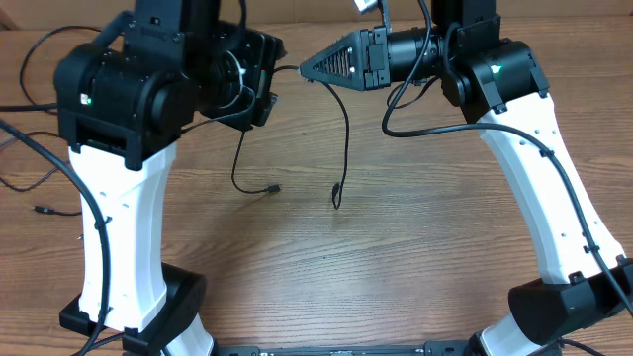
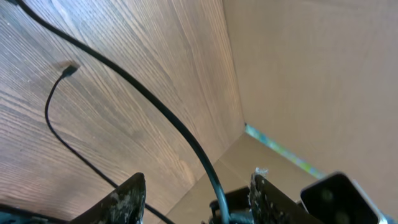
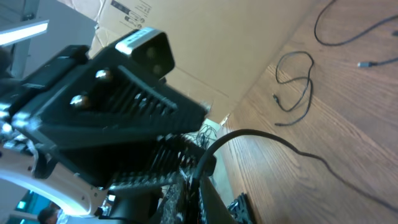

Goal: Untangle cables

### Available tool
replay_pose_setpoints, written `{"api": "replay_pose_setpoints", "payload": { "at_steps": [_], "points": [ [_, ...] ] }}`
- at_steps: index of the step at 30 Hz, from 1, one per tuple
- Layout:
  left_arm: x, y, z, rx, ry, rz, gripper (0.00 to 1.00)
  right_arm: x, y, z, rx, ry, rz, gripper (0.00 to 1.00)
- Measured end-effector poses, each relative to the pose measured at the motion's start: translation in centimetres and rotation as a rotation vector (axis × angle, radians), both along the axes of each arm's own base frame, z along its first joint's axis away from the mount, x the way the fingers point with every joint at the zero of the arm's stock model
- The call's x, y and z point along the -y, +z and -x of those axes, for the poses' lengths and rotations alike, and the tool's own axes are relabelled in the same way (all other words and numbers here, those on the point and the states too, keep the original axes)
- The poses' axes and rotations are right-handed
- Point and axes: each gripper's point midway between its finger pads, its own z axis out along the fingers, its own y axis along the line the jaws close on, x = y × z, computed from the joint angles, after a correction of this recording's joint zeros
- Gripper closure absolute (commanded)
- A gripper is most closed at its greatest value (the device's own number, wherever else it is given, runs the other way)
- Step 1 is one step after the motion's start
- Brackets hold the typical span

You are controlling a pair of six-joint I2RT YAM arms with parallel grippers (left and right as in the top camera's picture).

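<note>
Down at the near edge of the tabletop [image 1: 396, 287], the left arm [image 1: 114, 227] and right arm [image 1: 554, 198] are standing on their bases and leaning away toward the far edge. Moving up to the middle of the tabletop, that's where the cables are ending. The long cable [image 1: 345, 138] is dropping its plug end around the center. The second cable [image 1: 237, 163] is curling just left of it, with its plug lying on the wood in the left wrist view. Down there the two are sitting near each other but apart, not crossing.

Follow both up and they're rising off the wood toward the far edge, where the two grippers are meeting nearly tip to tip. The right gripper [image 1: 305, 69] is pointing left with its fingers pressed together, pinching the long cable right at the tips. In the right wrist view the cord is arcing out of them and sloping down to the wood. The left gripper [image 1: 269, 84] is facing it with its fingers [image 2: 127, 199] standing spread. The long cable is running through that gap, and neither pad is touching it as far as I can see. The second cable is going up under the left gripper, and I can't tell what's holding it there.

Farther off, a loose loop [image 3: 292, 81] of thin cord is lying flat close to the cardboard wall [image 2: 311, 74] bordering the tabletop.
</note>
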Motion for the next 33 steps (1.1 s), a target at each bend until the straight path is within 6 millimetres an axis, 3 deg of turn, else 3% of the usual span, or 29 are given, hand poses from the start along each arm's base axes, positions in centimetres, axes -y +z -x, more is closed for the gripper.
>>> {"api": "replay_pose_setpoints", "payload": {
  "at_steps": [5,15,23,33],
  "points": [
    [-0.1,0.1,-0.1,0.000,-0.002,0.013,0.47,-0.1,0.3,-0.1,-0.005,-0.002,-0.007,0.96],
    [0.9,0.6,0.2,0.000,-0.042,0.056,0.57,-1.7,0.3,1.2,-0.008,0.034,-0.005,0.96],
    [0.8,0.4,0.2,-0.006,-0.043,0.053,0.62,-1.8,0.3,1.1,-0.007,0.029,-0.002,0.96],
    [0.5,0.0,-0.3,-0.013,-0.038,0.046,0.92,-1.8,0.3,1.1,-0.006,0.028,-0.002,0.96]
  ]
}}
